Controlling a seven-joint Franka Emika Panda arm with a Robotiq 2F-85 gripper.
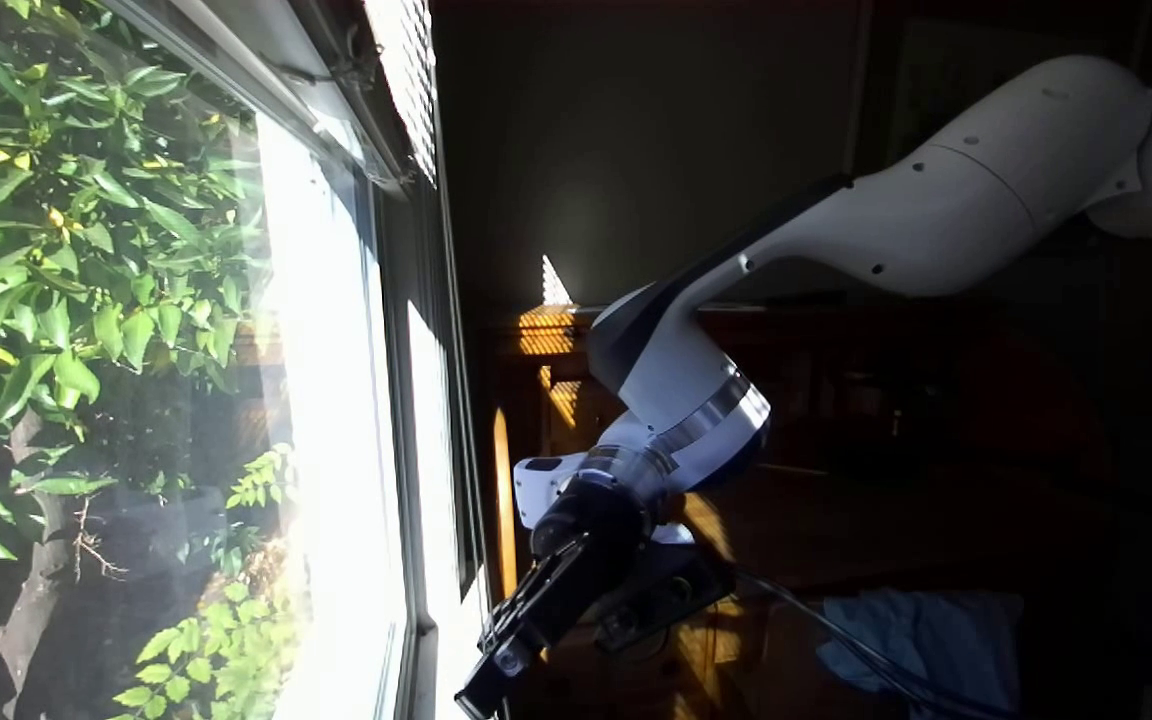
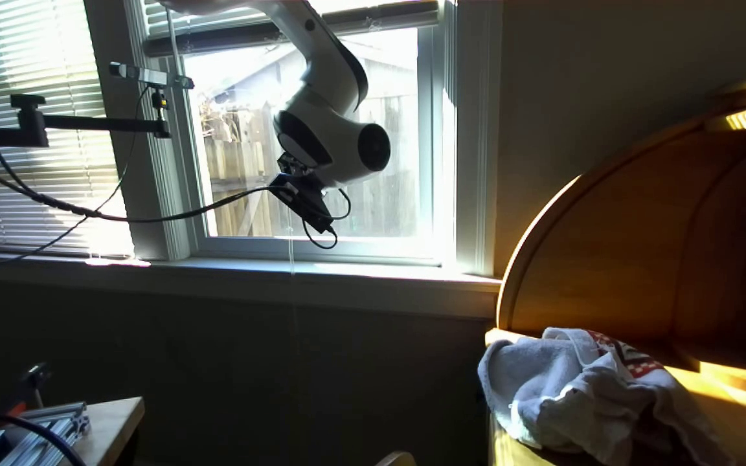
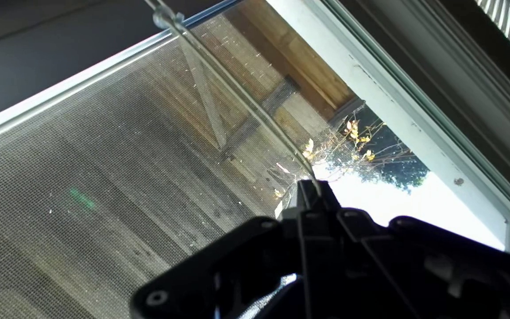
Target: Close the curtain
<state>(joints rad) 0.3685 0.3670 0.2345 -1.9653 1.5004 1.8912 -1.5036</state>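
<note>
Clearly, we have the blind [image 2: 373, 19] raised, its lower edge high across the window [image 2: 379, 249], and below that edge we look through the glass to a wooden fence [image 2: 237, 194]. In the wrist view we see the claw [image 3: 318, 190] with its tips together, clamped on a thin cord [image 3: 256, 113] that runs away from them past a clear bead [image 3: 166, 17]. In an exterior view the white arm [image 1: 976, 190] slants down toward the window, and we find the claw at its end just beside the window; whether it touches, we cannot tell. Next to our window, in an exterior view, a second blind [image 2: 36, 162] hangs lowered, with light coming between its slats. Black cables [image 2: 127, 220] cross in front of it. We also see a crumpled cloth [image 2: 574, 395] on a wooden desk [image 2: 599, 259], a blue cloth [image 1: 921, 640] lying in shadow, and green leafy branches [image 1: 46, 300] outside the glass.
</note>
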